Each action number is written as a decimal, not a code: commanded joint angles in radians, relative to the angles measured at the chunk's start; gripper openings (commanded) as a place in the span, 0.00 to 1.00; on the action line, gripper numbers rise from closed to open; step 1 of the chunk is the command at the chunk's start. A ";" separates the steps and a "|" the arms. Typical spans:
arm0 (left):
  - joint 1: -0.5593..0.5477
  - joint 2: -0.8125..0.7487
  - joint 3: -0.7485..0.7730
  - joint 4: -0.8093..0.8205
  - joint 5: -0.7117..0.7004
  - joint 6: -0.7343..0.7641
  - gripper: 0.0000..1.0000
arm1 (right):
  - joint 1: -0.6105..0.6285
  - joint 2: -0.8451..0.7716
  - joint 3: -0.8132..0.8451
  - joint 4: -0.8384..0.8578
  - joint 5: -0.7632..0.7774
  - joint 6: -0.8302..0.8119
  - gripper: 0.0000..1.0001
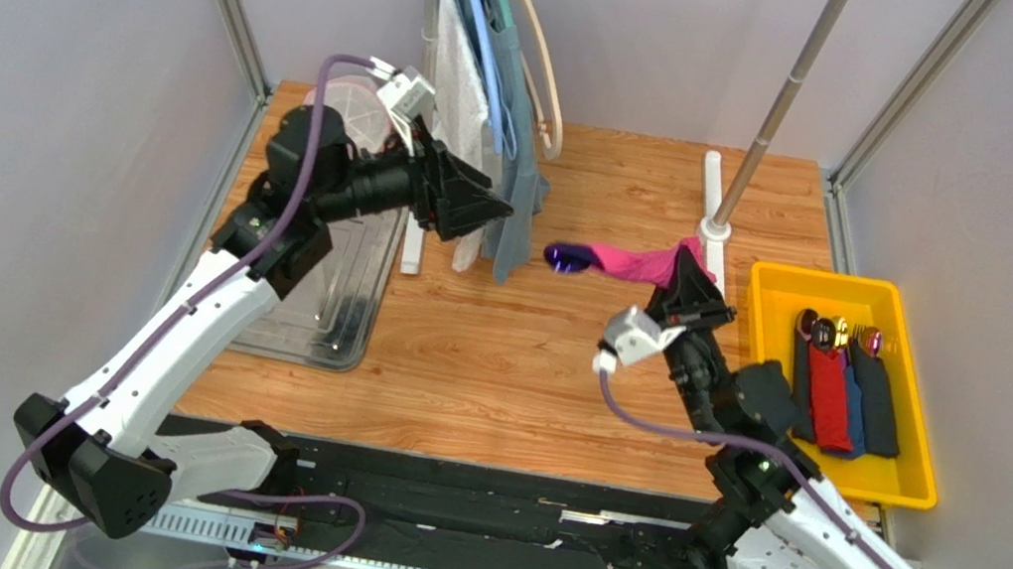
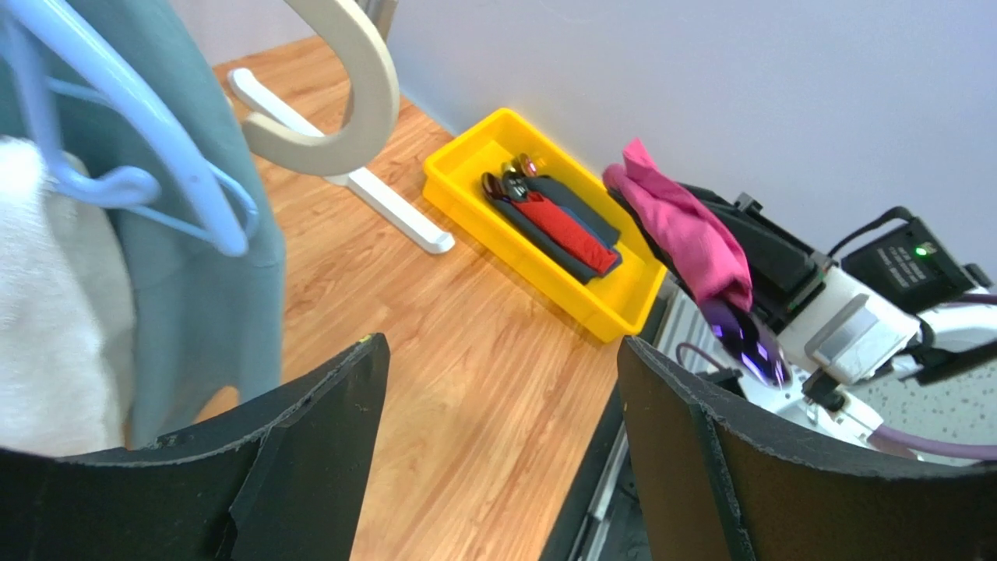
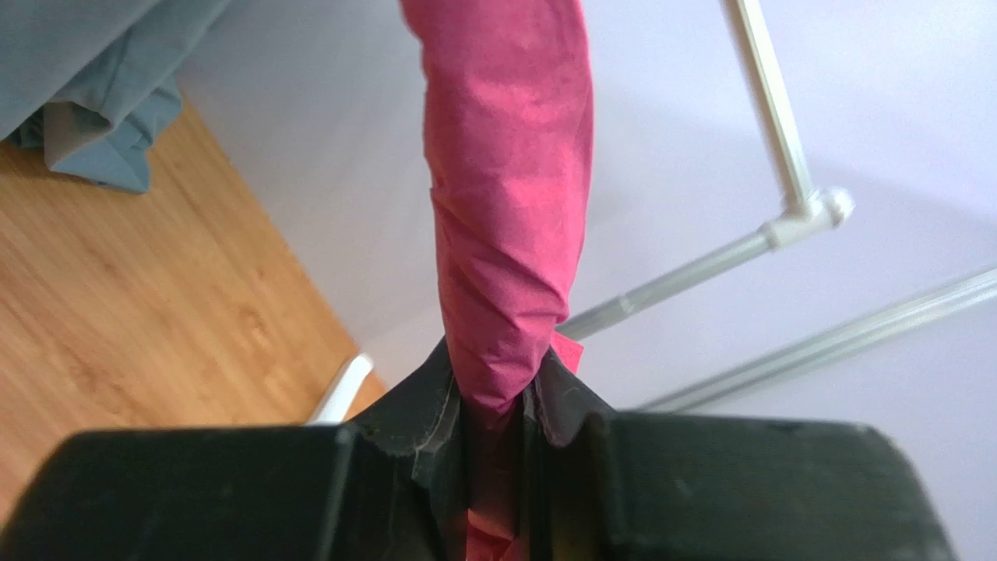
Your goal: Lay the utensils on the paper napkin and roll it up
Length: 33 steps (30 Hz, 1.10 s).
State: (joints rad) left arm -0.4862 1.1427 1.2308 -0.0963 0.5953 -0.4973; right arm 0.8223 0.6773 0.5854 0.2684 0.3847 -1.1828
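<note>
My right gripper is shut on one end of the magenta-pink paper napkin, which is rolled into a tube and held in the air above the table. A glossy dark-purple spoon bowl of the utensils sticks out of the tube's left end. In the right wrist view the rolled napkin rises straight up from between the fingers. In the left wrist view the roll and the spoon bowl show at the right. My left gripper is open and empty, raised near the hanging clothes.
A yellow tray at the right holds red and dark blue rolled bundles with utensil ends. Clothes on hangers hang from a white rack at the back. A clear bin stands at the left. A rack pole base stands behind the roll.
</note>
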 commanded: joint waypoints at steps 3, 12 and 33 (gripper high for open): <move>0.067 0.002 0.144 -0.237 0.371 0.094 0.81 | 0.012 -0.220 -0.111 -0.017 -0.394 -0.346 0.00; -0.070 0.111 0.182 -0.295 0.428 -0.102 0.95 | 0.015 -0.308 -0.157 -0.145 -0.662 -0.540 0.00; -0.368 0.275 0.197 -0.372 0.193 -0.119 0.94 | 0.107 -0.257 -0.136 -0.159 -0.652 -0.610 0.00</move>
State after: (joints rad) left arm -0.8379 1.4097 1.3731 -0.4549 0.8158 -0.6182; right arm 0.9096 0.4274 0.4179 0.0216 -0.2806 -1.7744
